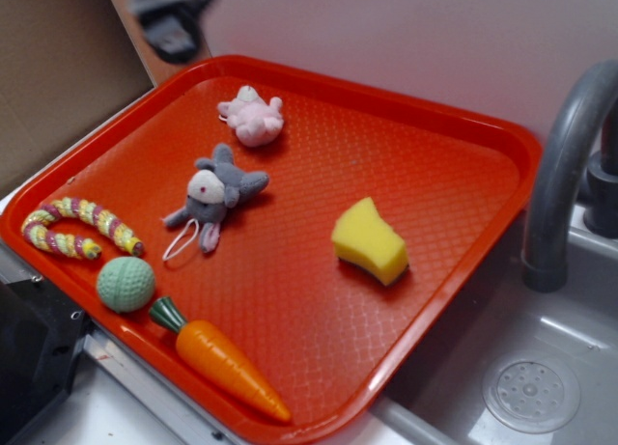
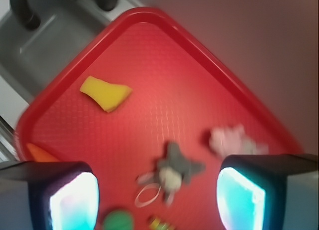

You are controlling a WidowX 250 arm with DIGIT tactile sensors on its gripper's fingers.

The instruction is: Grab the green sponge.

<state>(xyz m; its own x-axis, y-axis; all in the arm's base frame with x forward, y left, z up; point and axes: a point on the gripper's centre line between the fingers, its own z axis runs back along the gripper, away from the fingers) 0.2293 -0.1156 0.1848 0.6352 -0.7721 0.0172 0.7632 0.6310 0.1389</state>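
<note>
The green sponge (image 1: 370, 239) is a yellow foam wedge with a thin dark layer underneath, lying on the right half of the red tray (image 1: 454, 117). In the wrist view the sponge (image 2: 105, 93) lies at the upper left, far from the jaws. My gripper (image 1: 172, 18) is blurred, high above the tray's far left corner. In the wrist view the gripper (image 2: 157, 197) is open and empty, its two pale-blue pads (image 2: 75, 202) wide apart, with the grey plush mouse (image 2: 174, 170) showing far below between them.
On the tray lie a pink plush (image 1: 252, 117), the grey mouse (image 1: 214, 196), a striped ring toy (image 1: 79, 228), a pale green ball (image 1: 126, 284) and a toy carrot (image 1: 227, 360). A grey sink (image 1: 531, 368) with a curved faucet (image 1: 560, 175) lies to the right.
</note>
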